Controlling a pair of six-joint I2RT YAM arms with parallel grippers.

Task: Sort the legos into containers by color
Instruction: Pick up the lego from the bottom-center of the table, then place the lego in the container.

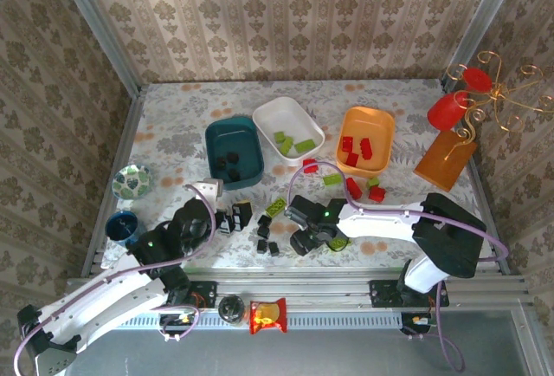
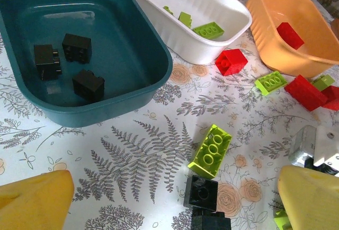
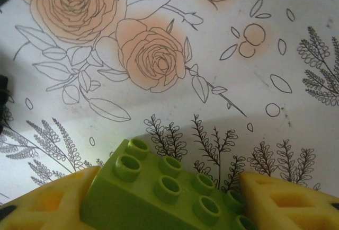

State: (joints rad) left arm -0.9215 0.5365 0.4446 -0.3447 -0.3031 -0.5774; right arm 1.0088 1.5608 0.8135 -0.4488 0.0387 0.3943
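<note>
Right wrist: lime green studded brick [image 3: 164, 193].

The teal tub [image 2: 132, 100] is showing smooth, glossy plastic, with glare lying on its floor. The white tub [image 2: 212, 52] and the orange tub [image 2: 275, 50] are shining alike, the orange wall looking finely ribbed. The lime lego [image 3: 159, 187] is gleaming as hard moulded plastic. The yellow pads [image 3: 47, 203] of the right claw [image 3: 164, 209] are looking like smooth, rubbery plastic. The bench [image 3: 254, 81] is wearing a matt, flower-printed covering, and its front rail [image 1: 346, 270] is showing dull metal.
</note>
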